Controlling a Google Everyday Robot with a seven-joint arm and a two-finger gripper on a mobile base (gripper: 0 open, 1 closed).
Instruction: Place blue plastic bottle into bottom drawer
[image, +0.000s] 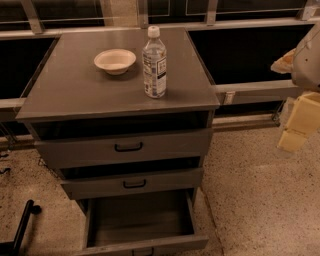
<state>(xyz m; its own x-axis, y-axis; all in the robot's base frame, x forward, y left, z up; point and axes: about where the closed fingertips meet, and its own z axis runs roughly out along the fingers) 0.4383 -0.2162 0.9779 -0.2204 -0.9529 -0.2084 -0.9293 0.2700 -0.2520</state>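
The blue plastic bottle (154, 63), clear with a white cap and white label, stands upright on the grey cabinet top (70, 90), right of centre. The bottom drawer (140, 220) is pulled out and shows a bare flat floor. My gripper (297, 127) is at the right edge of the view, well right of the cabinet and above its top level, far from the bottle. It holds nothing that I can see.
A shallow cream bowl (115, 61) sits on the cabinet top left of the bottle. Two upper drawers (127, 146) with black handles are partly open. A metal rail (260, 90) runs behind the cabinet. A black bar (22, 225) lies on the speckled floor at lower left.
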